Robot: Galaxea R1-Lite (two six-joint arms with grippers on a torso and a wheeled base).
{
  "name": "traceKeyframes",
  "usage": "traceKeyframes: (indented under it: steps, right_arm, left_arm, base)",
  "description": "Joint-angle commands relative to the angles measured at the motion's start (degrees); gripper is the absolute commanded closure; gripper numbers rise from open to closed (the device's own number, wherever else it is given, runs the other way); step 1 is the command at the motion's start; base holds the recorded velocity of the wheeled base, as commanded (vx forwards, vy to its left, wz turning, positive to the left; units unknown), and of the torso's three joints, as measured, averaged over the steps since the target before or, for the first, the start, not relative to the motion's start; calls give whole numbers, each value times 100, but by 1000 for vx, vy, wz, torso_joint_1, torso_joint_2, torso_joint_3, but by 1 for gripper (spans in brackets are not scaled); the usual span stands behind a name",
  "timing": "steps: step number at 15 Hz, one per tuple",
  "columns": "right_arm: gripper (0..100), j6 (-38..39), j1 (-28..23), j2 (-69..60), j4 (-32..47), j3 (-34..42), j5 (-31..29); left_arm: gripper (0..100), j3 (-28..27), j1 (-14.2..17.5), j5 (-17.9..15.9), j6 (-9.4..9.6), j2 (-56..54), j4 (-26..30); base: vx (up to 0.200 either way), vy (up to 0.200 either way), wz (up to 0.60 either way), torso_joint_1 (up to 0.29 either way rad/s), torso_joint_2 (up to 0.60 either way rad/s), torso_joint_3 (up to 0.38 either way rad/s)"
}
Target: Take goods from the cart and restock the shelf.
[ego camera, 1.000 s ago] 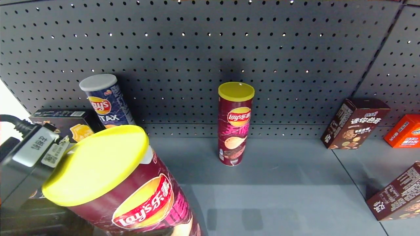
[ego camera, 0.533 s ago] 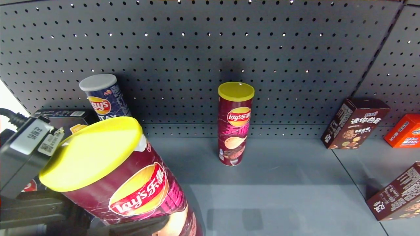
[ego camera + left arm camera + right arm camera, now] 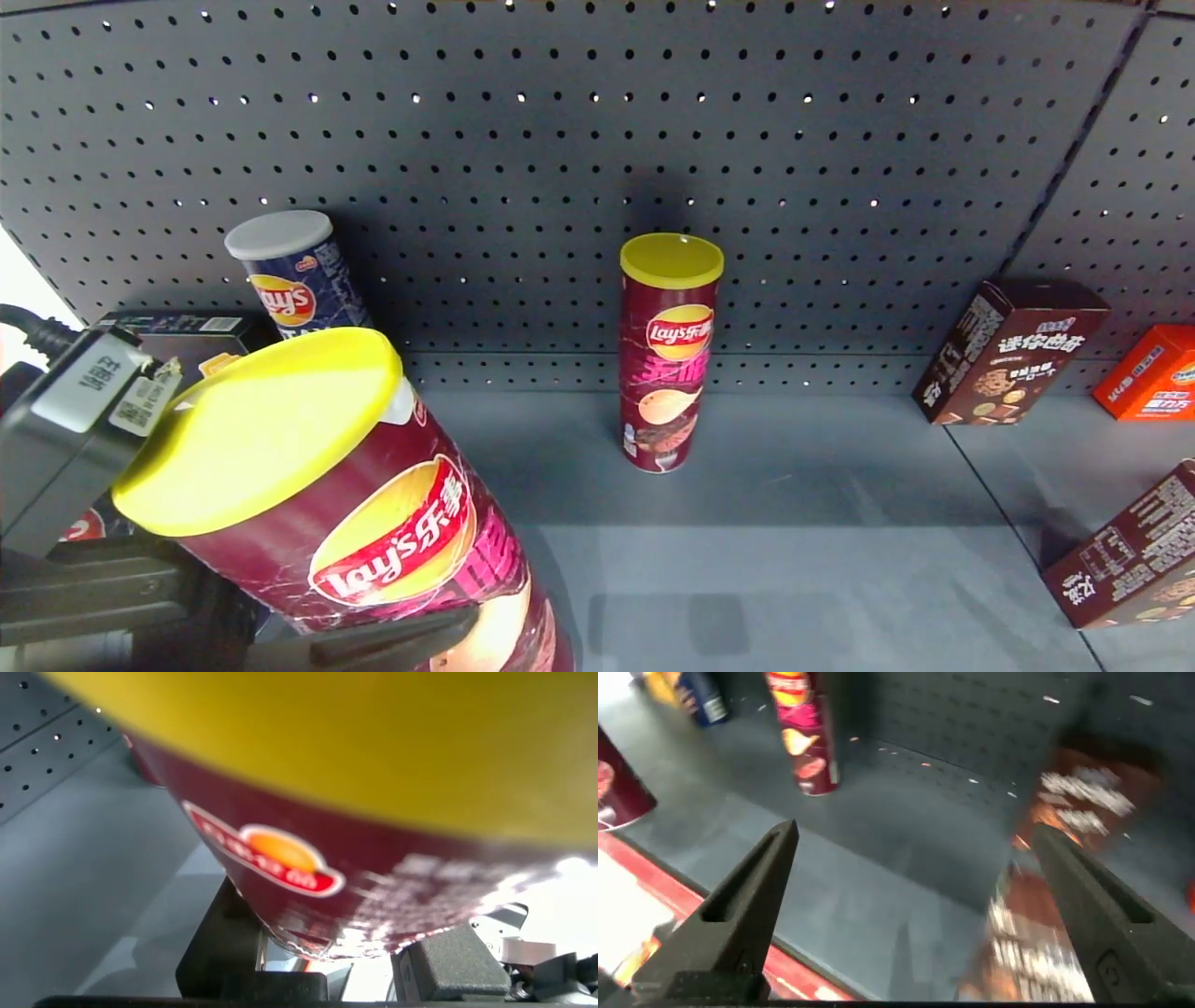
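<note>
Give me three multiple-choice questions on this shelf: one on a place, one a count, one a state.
1. Where is the far maroon can? A. Upright on the shelf by the pegboard. B. Lying at the front edge. C. On a brown box.
2. How many yellow-lidded cans show in the head view? A. One. B. Two. C. Four.
3. What state is the right gripper in? A. Open, empty. B. Shut on a box. C. Shut on a can.
Answers: 1 A, it stands on its base near the pegboard; 2 B, the far maroon can plus the near can; 3 A, its jaws stand wide apart around nothing.
</note>
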Motion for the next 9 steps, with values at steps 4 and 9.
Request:
traceKeyframes:
  steps: [4, 9]
  right_arm:
    - [0, -145, 1168, 2144, -42, -1212, 274]
    - [0, 180, 1300, 3383, -490, -1722, 547]
  left_arm:
    - [100, 36, 8, -1, 2, 11, -4]
    - [100, 36, 52, -28, -16, 55, -4]
  base:
    - [0, 0, 0, 0, 0, 0]
    - [0, 0, 0, 0, 0, 0]
